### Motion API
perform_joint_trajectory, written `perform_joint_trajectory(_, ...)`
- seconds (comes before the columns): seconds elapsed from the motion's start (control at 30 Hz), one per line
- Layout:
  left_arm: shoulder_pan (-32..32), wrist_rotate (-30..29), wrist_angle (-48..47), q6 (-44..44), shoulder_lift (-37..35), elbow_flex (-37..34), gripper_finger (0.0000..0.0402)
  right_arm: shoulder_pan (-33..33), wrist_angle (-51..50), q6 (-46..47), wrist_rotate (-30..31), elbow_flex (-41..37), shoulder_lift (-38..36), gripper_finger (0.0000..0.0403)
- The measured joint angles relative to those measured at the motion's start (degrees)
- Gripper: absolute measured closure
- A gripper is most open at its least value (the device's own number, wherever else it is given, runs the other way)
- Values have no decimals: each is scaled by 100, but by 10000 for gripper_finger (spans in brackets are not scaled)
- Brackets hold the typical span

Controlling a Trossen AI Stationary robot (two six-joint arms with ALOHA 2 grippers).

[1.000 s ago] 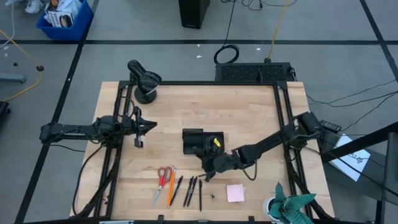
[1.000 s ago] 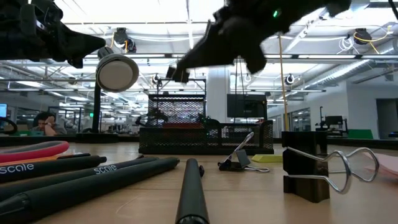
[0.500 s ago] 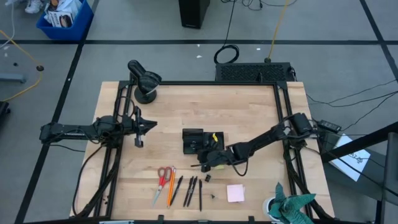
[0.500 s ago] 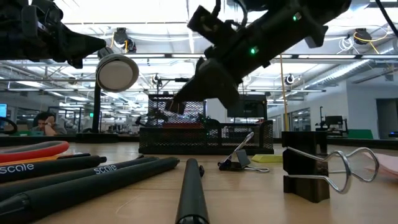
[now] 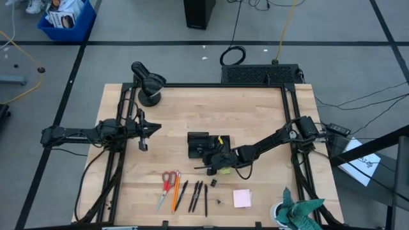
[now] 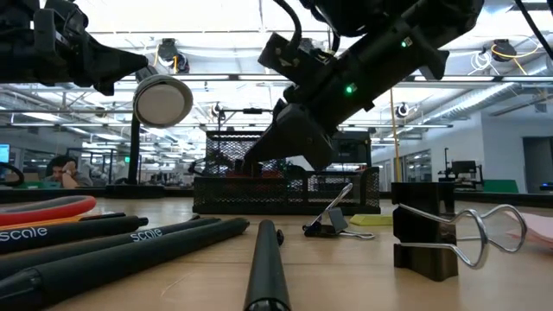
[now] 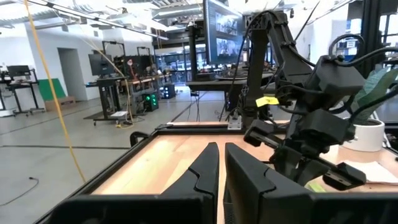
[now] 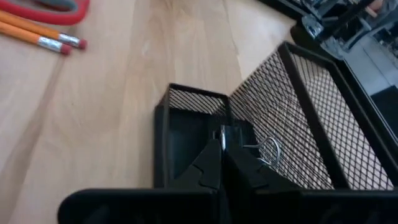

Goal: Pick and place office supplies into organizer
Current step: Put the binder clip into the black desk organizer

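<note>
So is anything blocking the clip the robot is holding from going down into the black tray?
Nothing visible is in the way. The right gripper is shut on a binder clip and hangs right above an open compartment of the organizer. The left gripper waits far off to the side.

room: grey floor (image 5: pixel 160 57) marked with black tape lines (image 5: pixel 192 42). blue bin (image 5: pixel 66 19) of papers beyond the desk's far left corner. black cables (image 5: pixel 233 54) and a yellow cord (image 5: pixel 285 22) trailing past the far edge. ceiling strip lights (image 6: pixel 216 39), white columns (image 6: pixel 302 130), workstations with monitors (image 7: pixel 101 64), a seated person (image 6: pixel 60 170).
</note>
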Motion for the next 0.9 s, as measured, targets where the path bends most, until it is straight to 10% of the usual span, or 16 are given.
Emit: perform_joint_trajectory(0.9, 0, -2, 1, 228, 0, 0, 366, -157, -303, 360, -601, 2, -4, 381)
